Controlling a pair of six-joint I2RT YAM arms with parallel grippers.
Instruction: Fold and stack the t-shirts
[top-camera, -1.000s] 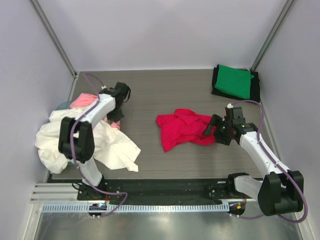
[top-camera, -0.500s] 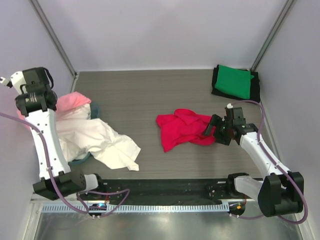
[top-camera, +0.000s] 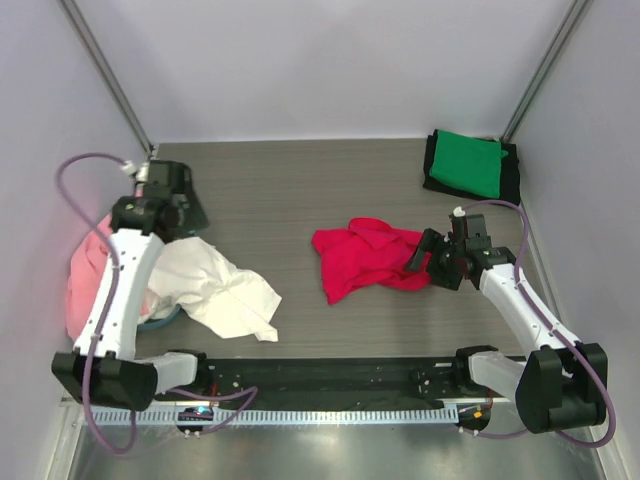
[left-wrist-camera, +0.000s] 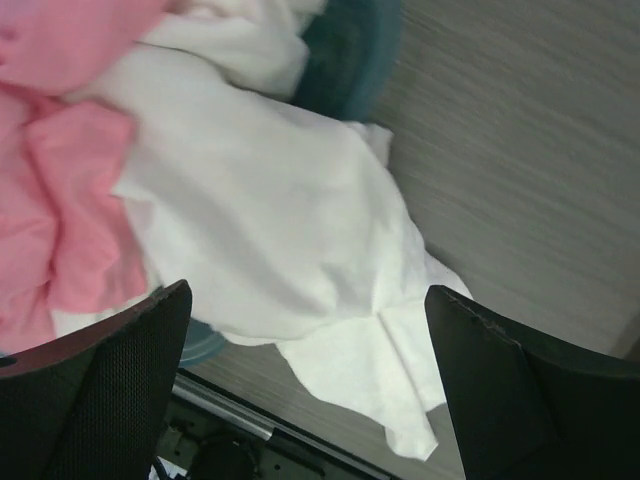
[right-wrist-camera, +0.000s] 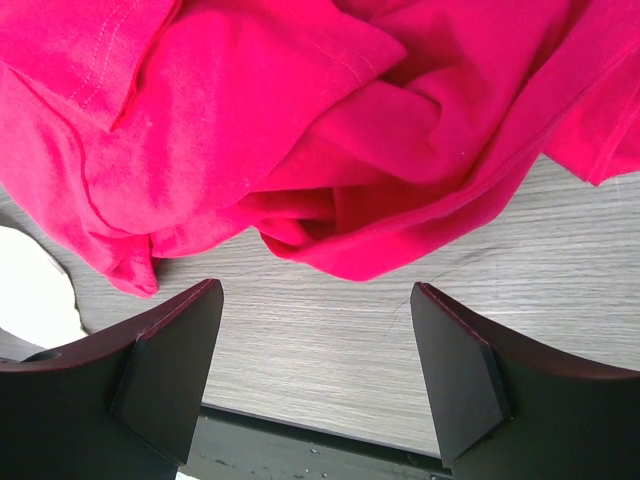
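The crumpled crimson red-pink cloth t-shirt (top-camera: 370, 255) lies unfolded near the middle of the grey wood-grain table (top-camera: 300, 190). The right gripper (top-camera: 425, 258) sits low at the shirt's right edge, its jaws spread wide with nothing between them. In the right wrist view the crimson folds (right-wrist-camera: 300, 120) bunch just beyond the fingertips of that gripper (right-wrist-camera: 315, 290), with bare table under the gap.

On the left side, the left gripper (top-camera: 185, 210) hangs above a loose heap of shirts, its jaws fully apart and holding nothing. The rumpled white cloth t-shirt (top-camera: 225, 290) spreads from the heap toward the near edge. The left wrist view shows it (left-wrist-camera: 270, 210) directly below that gripper's (left-wrist-camera: 308, 293) open fingers. The light pink cloth t-shirt (top-camera: 85, 280) lies bunched on the far left, against the white one, and a greyish-teal rounded tub peeks out from under both.

In the far right corner, a folded vivid green cloth t-shirt (top-camera: 470, 162) rests on a black cloth t-shirt (top-camera: 432, 160), well apart from both grippers.
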